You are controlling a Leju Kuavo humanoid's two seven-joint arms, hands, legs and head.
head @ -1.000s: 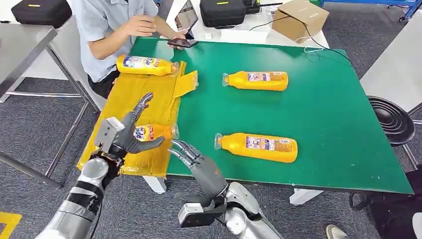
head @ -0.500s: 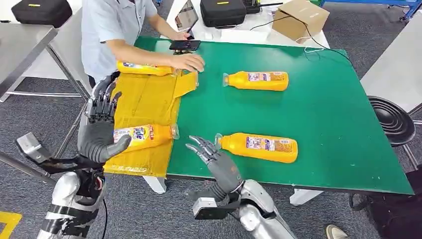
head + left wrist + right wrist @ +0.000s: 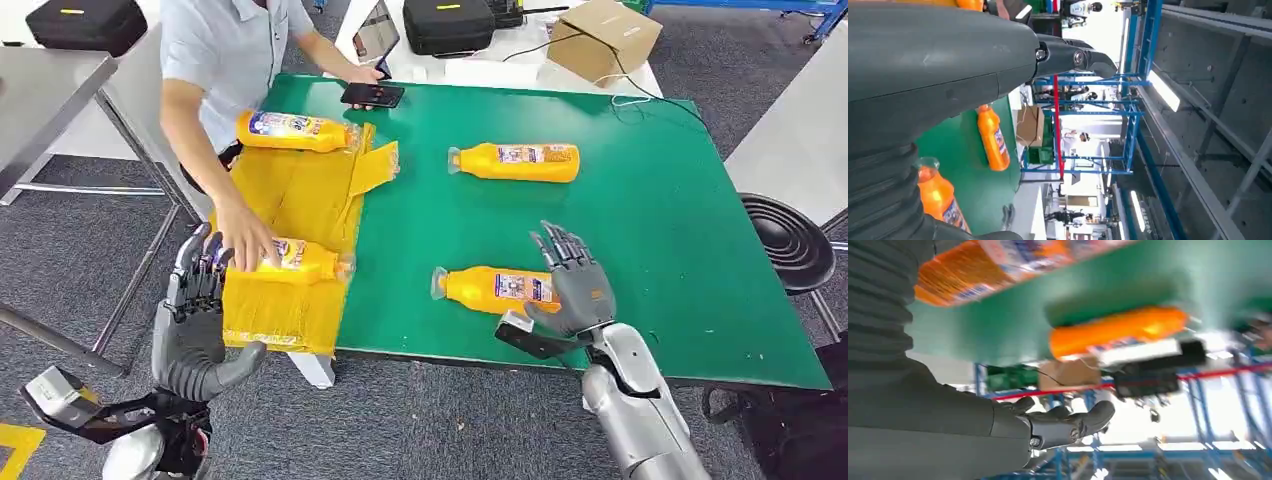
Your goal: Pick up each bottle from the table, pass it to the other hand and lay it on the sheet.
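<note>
Right hand (image 3: 573,283), fingers spread and empty, hovers over the near bottle (image 3: 492,289) by the table (image 3: 680,240) edge. Left hand (image 3: 197,325), open, hangs off the sheet (image 3: 300,195) corner.

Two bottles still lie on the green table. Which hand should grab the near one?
Right. The right hand hovers open just over the near bottle, at its base end. The left hand is off the table edge by the yellow sheet, where a person's hand rests on a bottle.

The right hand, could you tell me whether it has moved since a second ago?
Yes. The right hand has swung right along the table's near edge, from the sheet's corner to the near bottle's base end.
</note>
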